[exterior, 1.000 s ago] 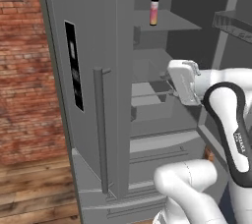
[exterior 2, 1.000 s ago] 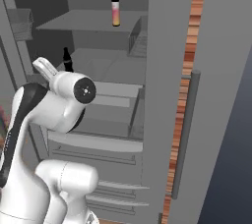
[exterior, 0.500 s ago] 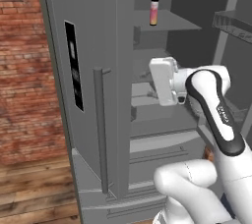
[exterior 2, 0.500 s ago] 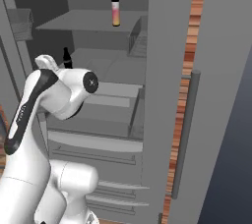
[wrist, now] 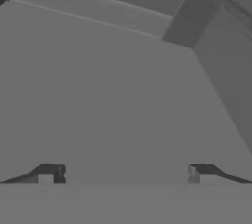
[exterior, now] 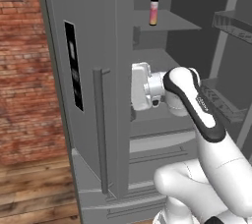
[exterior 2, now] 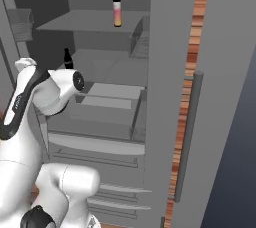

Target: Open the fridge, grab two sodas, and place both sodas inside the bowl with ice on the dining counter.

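The fridge (exterior: 54, 95) stands with both doors swung open, its shelves showing. One soda, a slim pink-orange bottle (exterior: 154, 10) with a black cap, stands on the top shelf (exterior 2: 117, 11). A smaller dark soda (exterior 2: 67, 58) sits on the shelf below, at the left, just behind my arm. My hand (exterior: 141, 93) is inside the fridge at middle-shelf height, close to the left door's inner edge. In the hand view my gripper (wrist: 125, 174) is open over bare grey surface, with nothing between its fingertips (wrist: 50, 173). The bowl and the dining counter are out of view.
The left door carries a black display panel (exterior: 74, 70) and a bar handle (exterior: 100, 129). The right door (exterior 2: 170, 97) with its handle (exterior 2: 189, 137) stands edge-on near a brick wall (exterior: 24, 70). Drawers (exterior 2: 95, 147) lie below the shelves; a door bin (exterior: 231, 24) hangs at right.
My arm has swung left across the fridge opening, carrying the hand from the middle toward the left door's edge. The gripper stays open. The sodas have not moved.
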You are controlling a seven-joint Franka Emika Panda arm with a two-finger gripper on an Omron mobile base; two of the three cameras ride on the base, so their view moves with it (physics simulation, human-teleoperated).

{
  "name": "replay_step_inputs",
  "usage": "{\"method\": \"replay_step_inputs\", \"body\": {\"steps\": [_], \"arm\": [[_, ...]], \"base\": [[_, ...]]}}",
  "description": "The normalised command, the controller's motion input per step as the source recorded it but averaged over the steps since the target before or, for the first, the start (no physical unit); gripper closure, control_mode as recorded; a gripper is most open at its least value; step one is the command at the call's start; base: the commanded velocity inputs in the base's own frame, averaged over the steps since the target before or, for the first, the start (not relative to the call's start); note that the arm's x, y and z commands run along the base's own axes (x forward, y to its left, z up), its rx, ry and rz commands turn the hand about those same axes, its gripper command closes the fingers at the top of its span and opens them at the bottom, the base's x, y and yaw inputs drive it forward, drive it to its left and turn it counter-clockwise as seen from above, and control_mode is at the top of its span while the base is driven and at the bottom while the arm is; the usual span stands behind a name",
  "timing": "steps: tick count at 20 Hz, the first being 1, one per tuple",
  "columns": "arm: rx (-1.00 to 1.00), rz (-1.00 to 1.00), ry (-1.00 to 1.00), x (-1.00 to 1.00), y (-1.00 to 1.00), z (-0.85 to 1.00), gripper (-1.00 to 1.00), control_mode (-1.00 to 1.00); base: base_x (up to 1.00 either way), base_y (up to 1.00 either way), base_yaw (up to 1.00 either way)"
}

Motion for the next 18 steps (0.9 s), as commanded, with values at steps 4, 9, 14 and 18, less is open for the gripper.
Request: {"method": "replay_step_inputs", "body": {"steps": [4, 9, 14, 18], "arm": [[0.00, 0.19, 0.00, -0.25, 0.99, 0.00, -1.00, -1.00], [0.00, 0.17, 0.00, -0.26, 0.97, 0.00, -1.00, -1.00], [0.00, 0.15, 0.00, -0.07, 0.91, -0.03, -1.00, -1.00], [-0.02, 0.09, 0.00, -0.01, 0.74, -0.01, -1.00, -1.00]], "base": [[0.00, 0.00, 0.00], [0.00, 0.00, 0.00], [0.00, 0.00, 0.00], [0.00, 0.00, 0.00]]}}
